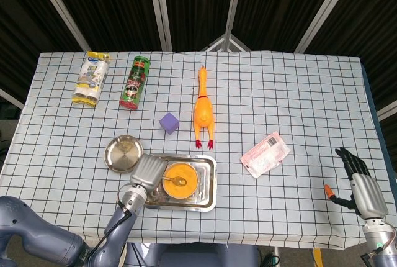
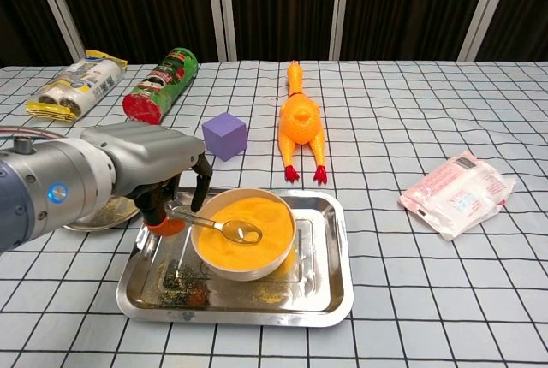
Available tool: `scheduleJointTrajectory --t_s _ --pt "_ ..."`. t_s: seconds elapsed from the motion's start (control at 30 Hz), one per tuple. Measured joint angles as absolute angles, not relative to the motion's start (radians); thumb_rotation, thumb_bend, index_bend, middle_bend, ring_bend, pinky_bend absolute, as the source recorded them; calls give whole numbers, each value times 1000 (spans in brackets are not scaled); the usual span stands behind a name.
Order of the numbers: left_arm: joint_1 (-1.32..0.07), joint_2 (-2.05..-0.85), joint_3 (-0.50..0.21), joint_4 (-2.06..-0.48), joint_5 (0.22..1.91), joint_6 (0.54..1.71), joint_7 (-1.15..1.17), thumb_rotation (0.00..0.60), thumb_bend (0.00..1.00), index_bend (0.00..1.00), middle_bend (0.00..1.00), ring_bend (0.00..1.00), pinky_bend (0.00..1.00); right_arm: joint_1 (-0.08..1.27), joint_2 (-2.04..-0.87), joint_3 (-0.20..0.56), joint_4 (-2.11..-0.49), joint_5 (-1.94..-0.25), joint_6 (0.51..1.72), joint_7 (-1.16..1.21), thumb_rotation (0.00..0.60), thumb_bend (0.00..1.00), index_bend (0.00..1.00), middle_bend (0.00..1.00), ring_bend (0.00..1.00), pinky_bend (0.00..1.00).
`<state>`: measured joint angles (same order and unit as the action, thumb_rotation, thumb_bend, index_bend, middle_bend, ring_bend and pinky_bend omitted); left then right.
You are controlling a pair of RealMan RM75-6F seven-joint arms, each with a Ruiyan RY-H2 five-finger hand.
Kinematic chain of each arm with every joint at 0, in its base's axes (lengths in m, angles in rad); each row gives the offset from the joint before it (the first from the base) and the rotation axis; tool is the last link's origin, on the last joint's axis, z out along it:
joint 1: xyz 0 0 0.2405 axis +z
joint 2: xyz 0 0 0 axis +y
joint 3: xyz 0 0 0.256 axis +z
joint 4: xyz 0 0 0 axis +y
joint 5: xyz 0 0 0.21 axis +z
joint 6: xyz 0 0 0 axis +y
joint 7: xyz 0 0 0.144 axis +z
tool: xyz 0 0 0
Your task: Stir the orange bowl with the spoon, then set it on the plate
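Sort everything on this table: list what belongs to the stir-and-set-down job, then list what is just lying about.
Part of the job:
spoon, held by the left hand
orange bowl, on the steel tray
plate, left of the tray

Lying about:
purple cube
rubber chicken
chip can
yellow-ended packet
pink pouch
right hand, idle at the table edge
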<state>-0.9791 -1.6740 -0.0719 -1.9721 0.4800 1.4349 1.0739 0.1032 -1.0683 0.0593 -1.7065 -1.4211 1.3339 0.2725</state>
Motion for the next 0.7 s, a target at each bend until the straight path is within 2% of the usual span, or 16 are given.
scheduleJointTrajectory --t_s 0.7 --pt "-965 -1685 -76 -1963 488 1433 1094 600 559 507 1000 952 935 103 -1068 59 -1707 -1422 1335 273 600 404 0 0 0 0"
